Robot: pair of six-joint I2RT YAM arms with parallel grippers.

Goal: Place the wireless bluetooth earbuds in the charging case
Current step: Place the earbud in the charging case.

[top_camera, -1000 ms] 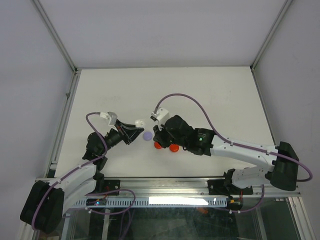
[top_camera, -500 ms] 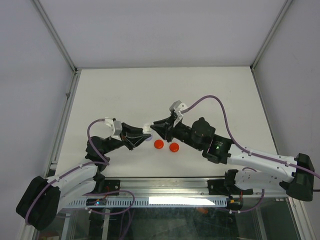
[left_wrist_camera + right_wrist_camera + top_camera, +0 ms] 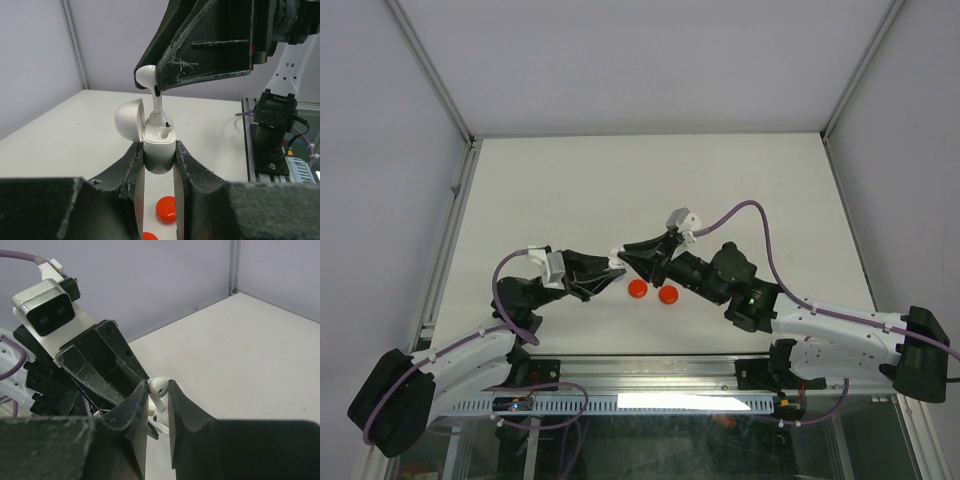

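The white charging case [image 3: 159, 145] is held off the table in my left gripper [image 3: 159, 152], which is shut on its lower half. Its lid [image 3: 128, 119] is swung open to the left. My right gripper [image 3: 158, 387] is shut on the head of a white earbud [image 3: 161, 385], directly above the case [image 3: 162, 418]. The earbud [image 3: 149, 77] hangs stem down, and the tip of its stem sits in the case's right-hand socket. In the top view both grippers meet tip to tip near the table's middle, left gripper [image 3: 616, 277] below right gripper [image 3: 624, 254].
Two round red discs [image 3: 637, 288] [image 3: 668, 294] lie on the white table just below the grippers, and they show between my left fingers [image 3: 165, 209]. Purple cables loop over both arms. The table's raised rim [image 3: 460, 200] runs down the left side.
The right gripper has risen from the red discs with the earbud. The left gripper has moved right, carrying the case to meet it.
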